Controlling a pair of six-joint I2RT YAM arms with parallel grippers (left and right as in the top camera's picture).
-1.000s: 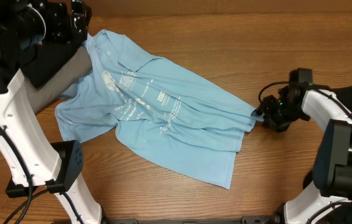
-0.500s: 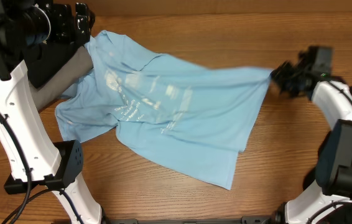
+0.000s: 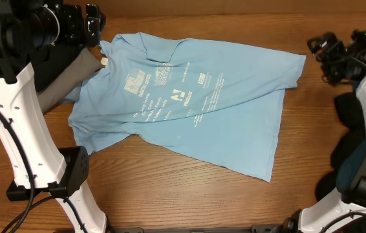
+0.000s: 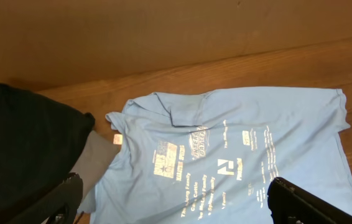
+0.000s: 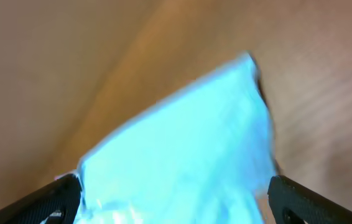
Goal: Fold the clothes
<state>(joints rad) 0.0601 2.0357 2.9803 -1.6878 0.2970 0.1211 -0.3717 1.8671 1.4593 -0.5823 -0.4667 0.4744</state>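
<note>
Frankly, the right wrist view is smeared. Only a bright blue shape against brown shows, with the dark fingers [image 5: 58, 199] of the right hand [image 3: 325, 52] at the two lower corners. They are set wide apart, so that hand is probably released, gripping nothing. Overhead, the black garment [image 4: 27, 143] is partly covered by the left arm [image 3: 11, 110] and runs out toward the picture's left edge. A grey cloth [image 4: 95, 165] lies against it, its right side lying over the edge of the light blue T-shirt [image 3: 189, 110]. The white print on the shirt is too small to read.

The surface [image 3: 170, 207] is brown wood grain, and a plain brown board [image 4: 163, 31] stands along its far edge.

The T-shirt lies spread open, print up, across the middle of the surface. Its collar points toward the left and its hem toward the near right corner, with one hem corner reaching toward the far right corner. The left hand [image 3: 94, 22] sits above the far left corner, near the shirt's shoulder but apart from it. In its wrist view its fingers stand wide apart with nothing between them, released. The right hand is at the far right edge, just beside that hem corner and not touching it.
</note>
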